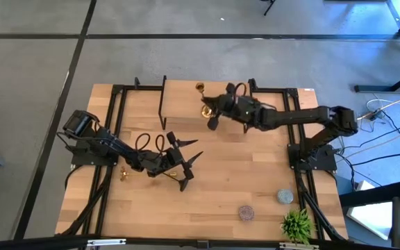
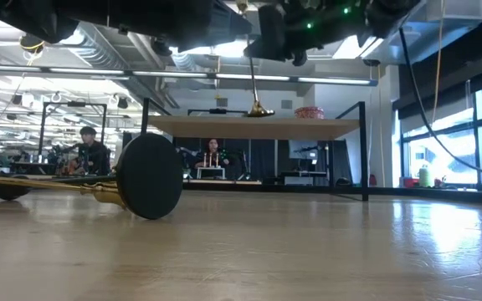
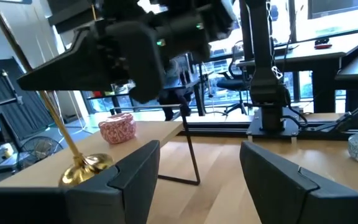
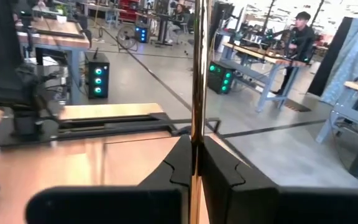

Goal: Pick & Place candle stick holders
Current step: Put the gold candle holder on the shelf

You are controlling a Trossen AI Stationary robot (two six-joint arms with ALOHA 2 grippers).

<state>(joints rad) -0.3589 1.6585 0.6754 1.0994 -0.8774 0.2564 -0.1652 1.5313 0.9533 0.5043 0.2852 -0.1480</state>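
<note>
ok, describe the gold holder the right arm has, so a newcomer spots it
Start at the raised wooden shelf along the table's far edge. The right end effector reaches there, shut on a gold candle stick holder standing upright. The other gold one lies flat near the left arm.

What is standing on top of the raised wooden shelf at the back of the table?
On the shelf stands a gold candle stick holder, its stem gripped by the right gripper, and a small pink patterned container. The shelf's far side is visible.
</note>
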